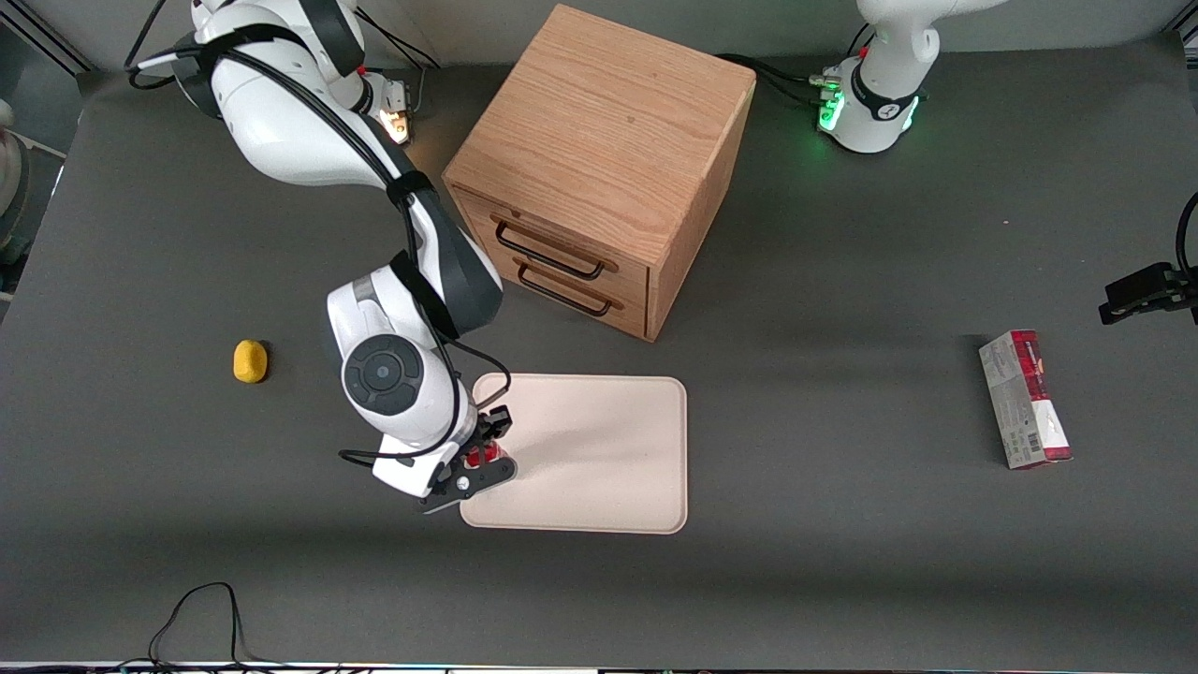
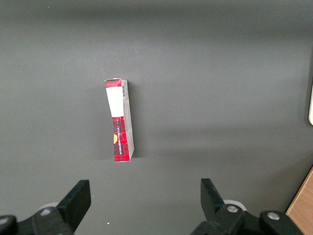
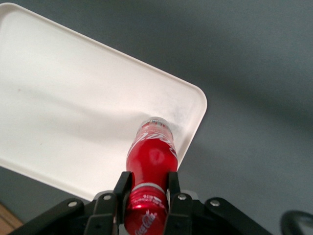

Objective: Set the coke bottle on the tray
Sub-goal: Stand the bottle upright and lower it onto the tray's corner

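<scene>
Hand hangs over the tray at its working-arm end, near the corner closest to the front camera. Fingers closed on the coke bottle, gripping at the neck just under the cap. Bottle hangs roughly upright, clear base down, over the tray surface just inside the rim. Whether the base touches the tray or floats just above it: cannot tell.

Risks from here:
- Placement is tight to the corner. A release while the base sits on the raised rim, not the flat, likely tips the bottle, and it could roll out onto the desk.
- Bottle is slim and tall with a narrow base. Any tilt at release, or a drop from height, probably topples it.
- Grip is high on the neck, so the body could swing if the arm moves fast sideways.
- Fingers opening unevenly or dragging on the way up could pull the bottle over.

Safer bet, judging by the layout: shift further toward the tray's middle before lowering.

Elsewhere: wooden drawer cabinet farther from the front camera than the tray, yellow lump toward the working arm's end, red-and-grey carton toward the parked arm's end. None in the way.
</scene>
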